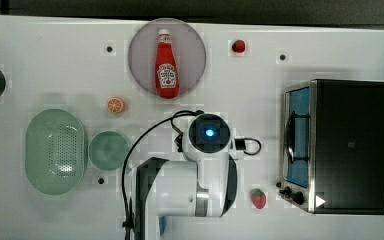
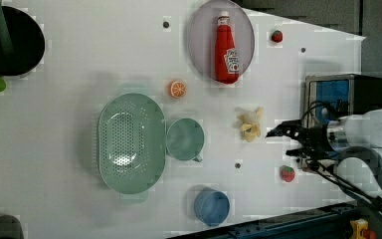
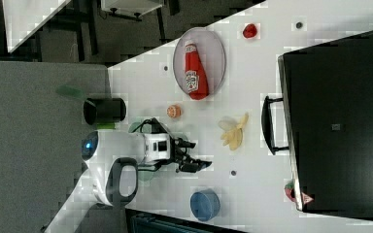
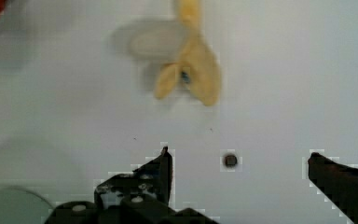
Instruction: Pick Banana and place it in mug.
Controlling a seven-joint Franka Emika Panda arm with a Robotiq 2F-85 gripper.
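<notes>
In the left view the gripper [image 2: 288, 142] hangs with its jaws spread wide and empty, and bare white table [image 2: 79, 45] lies between it and the banana [image 2: 250, 124] at its ten o'clock. From the banana, the mug [image 2: 184, 139] sits toward eight o'clock across open surface, with one small dark table hole [image 2: 238, 165] near that lane. The green colander [image 2: 129, 142] touches the mug at its nine o'clock, closing that side. The orange slice [image 2: 177, 88] stands apart at the mug's twelve o'clock, the blue cup [image 2: 211, 206] at its five. The toaster oven [image 2: 343, 94] crowds the gripper's one o'clock; a strawberry [image 2: 287, 173] lies at its six.
</notes>
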